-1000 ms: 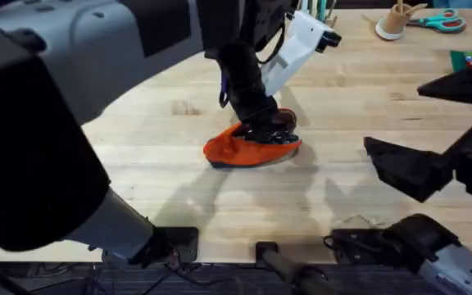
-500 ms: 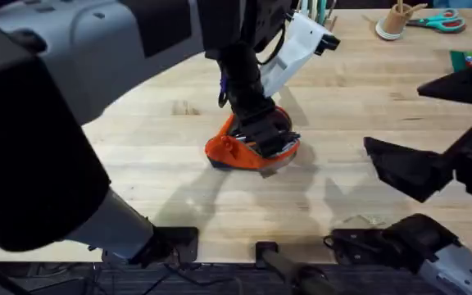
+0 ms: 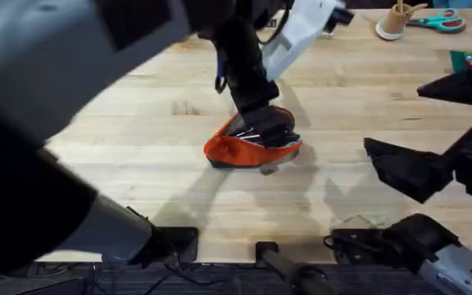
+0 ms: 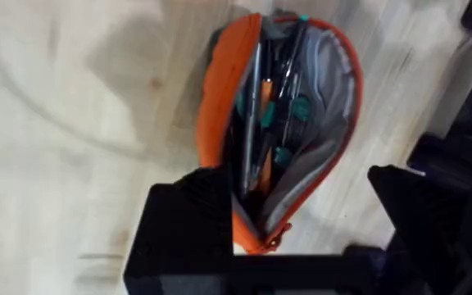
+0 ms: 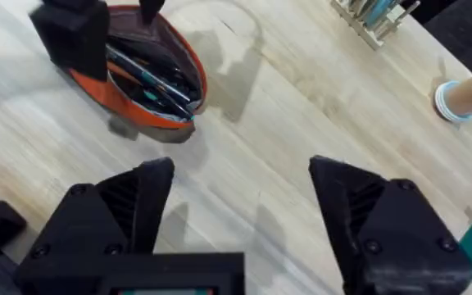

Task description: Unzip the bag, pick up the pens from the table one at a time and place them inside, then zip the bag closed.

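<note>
1. Two grippers: the left gripper [image 4: 289, 217] hangs over the open bag [image 3: 252, 145] at frame centre, fingers spread astride its rim, gripping nothing; the right gripper [image 5: 236, 209] idles agape at the right edge.
2. Pens [image 4: 265, 115] lie inside; withdrawing the left gripper likely comes next, leaving the bag open.
3. Soft orange fabric, grey lining, oval mouth on the grainy plank table [image 3: 138, 139].

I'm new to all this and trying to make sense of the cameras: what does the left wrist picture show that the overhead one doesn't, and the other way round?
The left wrist view looks into the open bag: grey lining and several pens inside. The overhead view alone takes in the wide table, the right hand open and apart from the bag, plus scissors at the far edge. Both show the orange bag unzipped, with the left hand open around one end.
</note>
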You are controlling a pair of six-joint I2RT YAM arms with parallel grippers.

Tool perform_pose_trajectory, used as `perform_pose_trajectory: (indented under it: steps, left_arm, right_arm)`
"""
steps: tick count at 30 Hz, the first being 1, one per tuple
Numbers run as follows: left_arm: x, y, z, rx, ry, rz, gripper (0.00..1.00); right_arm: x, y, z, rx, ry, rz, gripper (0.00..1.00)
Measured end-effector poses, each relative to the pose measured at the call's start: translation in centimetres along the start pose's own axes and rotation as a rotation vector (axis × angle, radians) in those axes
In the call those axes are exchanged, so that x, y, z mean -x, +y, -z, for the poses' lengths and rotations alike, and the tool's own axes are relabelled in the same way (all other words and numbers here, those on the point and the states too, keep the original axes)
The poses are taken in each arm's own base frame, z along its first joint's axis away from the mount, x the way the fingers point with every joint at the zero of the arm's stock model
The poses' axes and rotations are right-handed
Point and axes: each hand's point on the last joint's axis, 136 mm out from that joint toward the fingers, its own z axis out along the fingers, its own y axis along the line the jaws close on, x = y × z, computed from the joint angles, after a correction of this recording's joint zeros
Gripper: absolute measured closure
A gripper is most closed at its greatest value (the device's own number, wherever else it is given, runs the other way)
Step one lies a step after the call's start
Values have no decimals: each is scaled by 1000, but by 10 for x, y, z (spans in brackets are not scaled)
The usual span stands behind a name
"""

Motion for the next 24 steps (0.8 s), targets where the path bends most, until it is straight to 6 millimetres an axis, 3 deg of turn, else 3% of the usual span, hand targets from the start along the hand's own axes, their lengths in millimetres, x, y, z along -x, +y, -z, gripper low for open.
perform_pose_trajectory:
  steps: [5,12,18,24]
  left_arm:
    - [7,-4,47,102,-129,-80,6]
    - [-17,8,105,255,-237,-102,5]
    - [-56,7,116,222,-193,-122,6]
    - [-80,16,125,203,-208,-145,5]
  right_arm:
    - [-1,0,0,1,3,0,3]
    - [-1,0,0,1,3,0,3]
    - [-1,0,0,1,3,0,3]
    - [-1,0,0,1,3,0,3]
